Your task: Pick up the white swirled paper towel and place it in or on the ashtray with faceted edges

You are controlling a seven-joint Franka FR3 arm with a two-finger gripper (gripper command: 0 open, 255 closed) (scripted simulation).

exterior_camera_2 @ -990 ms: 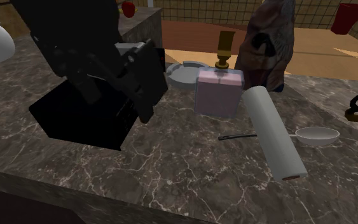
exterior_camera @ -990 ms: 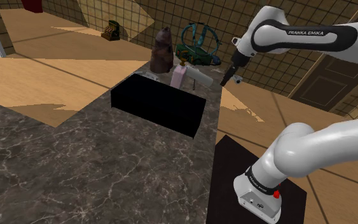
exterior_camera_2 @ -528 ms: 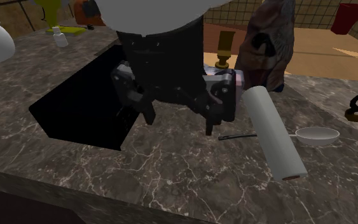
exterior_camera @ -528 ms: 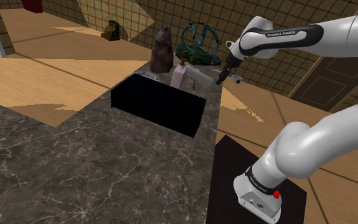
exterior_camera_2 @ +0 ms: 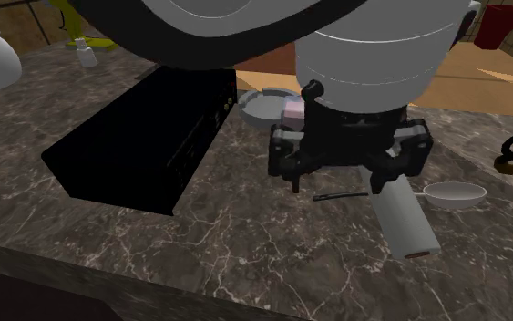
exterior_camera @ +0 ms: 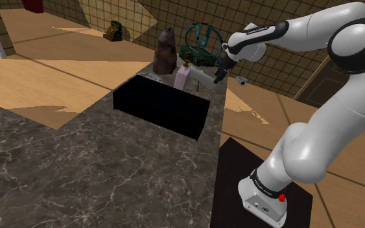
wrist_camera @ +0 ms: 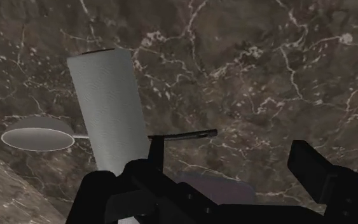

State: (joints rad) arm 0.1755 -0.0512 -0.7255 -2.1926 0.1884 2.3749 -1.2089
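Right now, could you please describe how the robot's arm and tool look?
The arm is glossy white, with rounded links, dark joints and a black band bearing small white lettering. Its base carries a red button. The tool is all black, with two blocky fingers.

The countertop (exterior_camera_2: 245, 246) looks like dark polished stone, marble-like, veined in white with a soft sheen. The paper towel roll (wrist_camera: 104, 102) reads as paper, its pale wrap finely ribbed and matt. The black box (exterior_camera: 161, 107) is matt black, with small knobs on its front. The arm (exterior_camera: 317, 136) has smooth, glossy white shells. The floor (exterior_camera: 45, 71) is light wood planking.
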